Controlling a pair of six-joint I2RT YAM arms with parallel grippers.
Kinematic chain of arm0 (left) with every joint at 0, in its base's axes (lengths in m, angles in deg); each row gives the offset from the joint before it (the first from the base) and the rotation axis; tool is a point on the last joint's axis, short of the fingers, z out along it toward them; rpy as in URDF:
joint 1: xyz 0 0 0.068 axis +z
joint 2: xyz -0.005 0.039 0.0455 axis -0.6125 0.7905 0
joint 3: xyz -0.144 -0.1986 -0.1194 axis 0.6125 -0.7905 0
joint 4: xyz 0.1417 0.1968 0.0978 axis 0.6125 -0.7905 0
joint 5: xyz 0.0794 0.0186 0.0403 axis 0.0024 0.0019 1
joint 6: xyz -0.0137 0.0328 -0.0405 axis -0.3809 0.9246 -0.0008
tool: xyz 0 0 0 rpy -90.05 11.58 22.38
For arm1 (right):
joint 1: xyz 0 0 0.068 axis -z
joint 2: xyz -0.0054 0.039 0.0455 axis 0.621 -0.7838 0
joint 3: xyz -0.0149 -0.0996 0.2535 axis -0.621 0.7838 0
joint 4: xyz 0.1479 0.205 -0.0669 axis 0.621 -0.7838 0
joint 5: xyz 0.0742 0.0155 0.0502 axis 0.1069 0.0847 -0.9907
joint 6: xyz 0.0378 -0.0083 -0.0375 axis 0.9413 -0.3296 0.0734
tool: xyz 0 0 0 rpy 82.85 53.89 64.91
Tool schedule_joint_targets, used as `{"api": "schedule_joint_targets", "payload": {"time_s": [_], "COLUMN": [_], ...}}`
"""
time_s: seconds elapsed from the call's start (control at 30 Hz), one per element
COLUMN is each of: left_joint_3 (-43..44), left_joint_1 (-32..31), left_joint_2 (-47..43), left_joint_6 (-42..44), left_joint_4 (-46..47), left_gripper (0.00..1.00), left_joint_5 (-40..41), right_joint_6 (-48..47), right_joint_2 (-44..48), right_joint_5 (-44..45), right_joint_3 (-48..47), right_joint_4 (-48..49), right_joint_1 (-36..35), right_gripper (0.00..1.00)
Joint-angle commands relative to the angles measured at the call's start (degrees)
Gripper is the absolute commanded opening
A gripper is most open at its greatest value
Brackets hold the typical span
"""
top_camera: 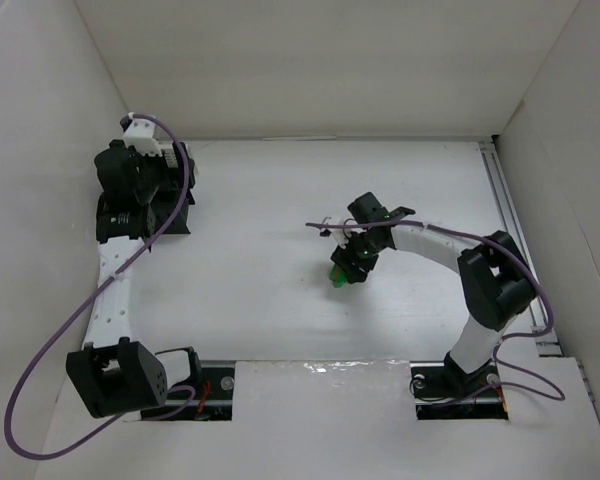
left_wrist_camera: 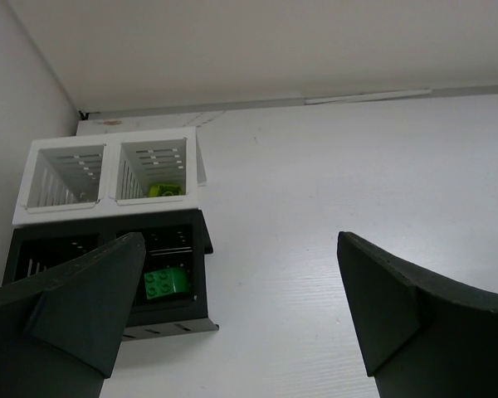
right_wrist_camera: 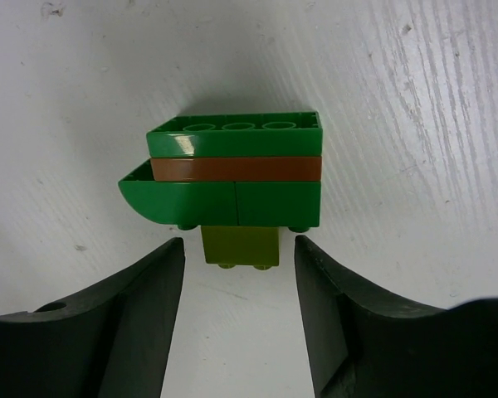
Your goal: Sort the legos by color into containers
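The right tool (right_wrist_camera: 239,259) hangs half open and empty over the worktop (right_wrist_camera: 415,99). Just ahead of it lies the stack of legos (right_wrist_camera: 232,170), its long axis crosswise to the gap and wider than it. Only the olive brick (right_wrist_camera: 241,246) on the near side sits between the jaws, untouched. The stack counts five pieces: three green, one brown, one olive. The left tool (left_wrist_camera: 241,249), spread wide and empty, is well apart, by the rack (left_wrist_camera: 108,211). Four compartments show there, holding one green brick (left_wrist_camera: 166,283) and one yellow-green brick (left_wrist_camera: 166,191).
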Motion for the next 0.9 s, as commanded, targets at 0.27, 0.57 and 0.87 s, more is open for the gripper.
{"api": "schedule_joint_targets", "payload": {"time_s": [0.27,0.57,0.87], "left_joint_3": [0.68,-1.95,-5.38], "left_joint_1": [-0.23,-0.23,-0.23], "left_joint_2": [1.03,-0.81,-2.32], "left_joint_6": [0.04,-2.34,-7.86], "left_joint_4": [3.26,6.51,2.91], "left_gripper": [1.0,1.0,1.0], "left_joint_5": [-0.41,-5.24,-27.2], "right_joint_6": [0.13,2.32,6.44], "right_joint_2": [-1.53,-2.76,8.65], "right_joint_5": [-1.25,0.42,-1.51], "right_joint_3": [-2.05,-2.05,-4.68], "right_joint_4": [0.86,2.96,9.1], "right_joint_1": [-1.3,-1.83,0.28], "right_gripper": [0.38,0.2,0.06]}}
